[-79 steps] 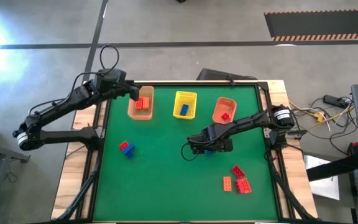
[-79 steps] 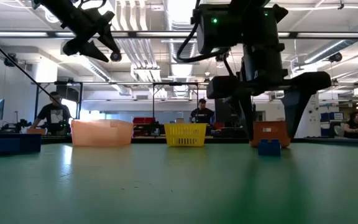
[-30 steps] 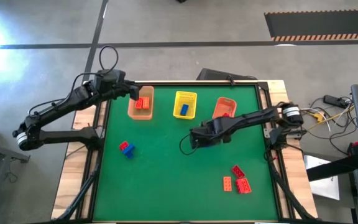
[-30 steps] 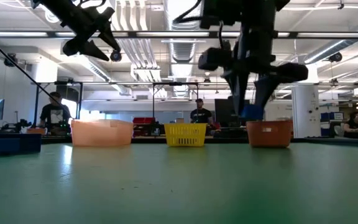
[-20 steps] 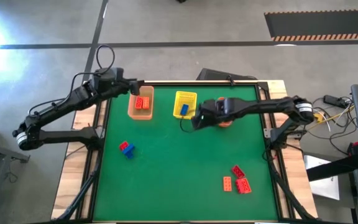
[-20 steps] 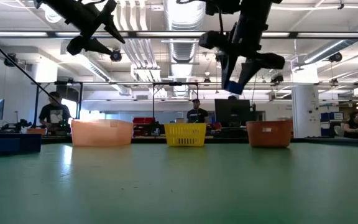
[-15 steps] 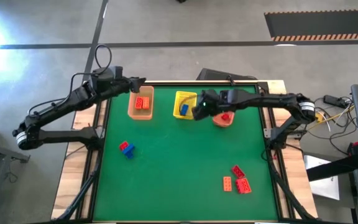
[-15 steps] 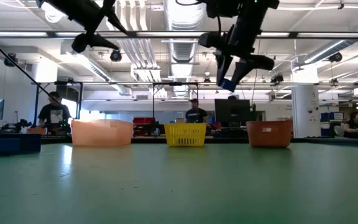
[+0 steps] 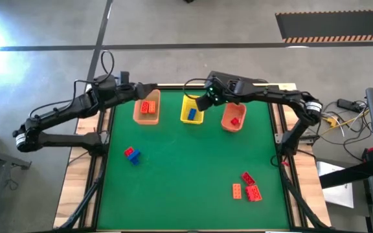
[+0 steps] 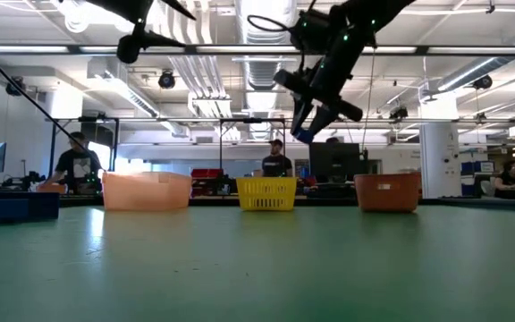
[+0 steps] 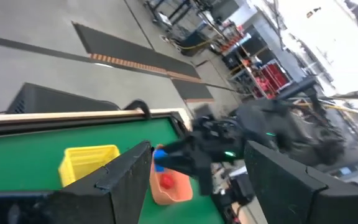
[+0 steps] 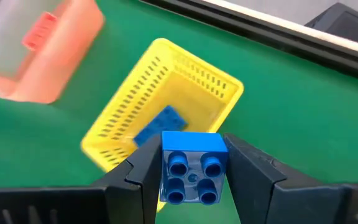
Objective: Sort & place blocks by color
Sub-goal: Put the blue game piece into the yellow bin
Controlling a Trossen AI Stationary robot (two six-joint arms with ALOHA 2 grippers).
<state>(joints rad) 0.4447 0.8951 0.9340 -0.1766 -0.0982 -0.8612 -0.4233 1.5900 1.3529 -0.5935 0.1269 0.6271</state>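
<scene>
right wrist view: my right gripper (image 12: 191, 171) has its jaws clamped on a blue block (image 12: 192, 168), studs facing the camera, above the yellow basket (image 12: 160, 112), where another blue block (image 12: 156, 124) lies. high view: my left gripper (image 9: 153, 87), jaws spread wide and empty, hangs by the pale orange basket (image 9: 146, 108) holding orange blocks (image 9: 149, 107).
</scene>
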